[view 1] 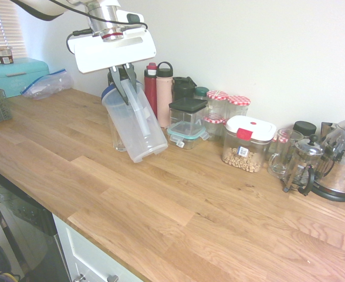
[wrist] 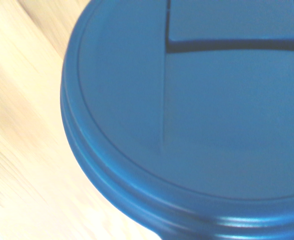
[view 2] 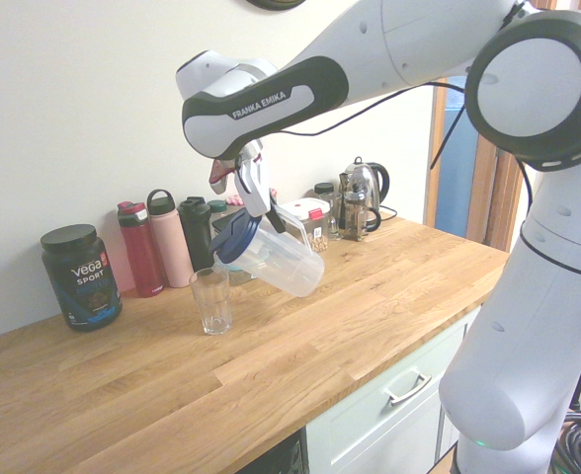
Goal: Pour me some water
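Note:
A clear plastic pitcher (view 1: 138, 125) with a blue lid (wrist: 197, 110) hangs tilted above the wooden counter (view 1: 178, 200). My gripper (view 1: 123, 79) is shut on its handle near the lid. In the second exterior view the pitcher (view 2: 276, 257) leans with its lid end lowered toward an empty drinking glass (view 2: 211, 300) standing on the counter just below and to the left of it. In the first exterior view the glass (view 1: 117, 136) is mostly hidden behind the pitcher. The blue lid fills the wrist view.
Along the wall stand a red bottle (view 1: 151, 87), a pink bottle (view 1: 164, 93), storage containers (view 1: 187, 120), checked-lid jars (view 1: 238, 106), a nut box (view 1: 247, 143), a French press (view 1: 301, 165) and a kettle (view 1: 344, 157). A black Vega tub (view 2: 80, 275) stands left of the glass.

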Controlling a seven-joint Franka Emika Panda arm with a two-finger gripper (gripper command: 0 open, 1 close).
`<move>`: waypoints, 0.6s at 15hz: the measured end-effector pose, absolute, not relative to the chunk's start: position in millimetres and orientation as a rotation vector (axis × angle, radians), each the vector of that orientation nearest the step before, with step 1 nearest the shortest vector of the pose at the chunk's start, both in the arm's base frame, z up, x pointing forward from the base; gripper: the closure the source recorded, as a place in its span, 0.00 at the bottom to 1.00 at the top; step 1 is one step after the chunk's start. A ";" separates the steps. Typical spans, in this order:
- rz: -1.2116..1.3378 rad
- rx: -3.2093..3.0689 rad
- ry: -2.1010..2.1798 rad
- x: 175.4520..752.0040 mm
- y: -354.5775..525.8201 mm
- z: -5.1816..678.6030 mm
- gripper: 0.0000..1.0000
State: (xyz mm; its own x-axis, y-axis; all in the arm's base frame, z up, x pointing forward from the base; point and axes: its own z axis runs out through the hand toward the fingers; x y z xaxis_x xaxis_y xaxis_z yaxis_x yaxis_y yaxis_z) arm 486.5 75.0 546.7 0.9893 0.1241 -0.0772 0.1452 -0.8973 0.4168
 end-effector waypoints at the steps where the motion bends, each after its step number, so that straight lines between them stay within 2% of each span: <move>1: -0.077 2.684 0.207 493.0 79.8 544.5 1.00; 9: -0.147 2.564 0.240 537.3 105.1 529.9 1.00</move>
State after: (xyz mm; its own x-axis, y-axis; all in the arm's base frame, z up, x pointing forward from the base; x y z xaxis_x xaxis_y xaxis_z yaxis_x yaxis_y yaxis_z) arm 537.3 105.1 529.9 0.9780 0.1405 -0.1541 0.2012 -0.8299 0.5203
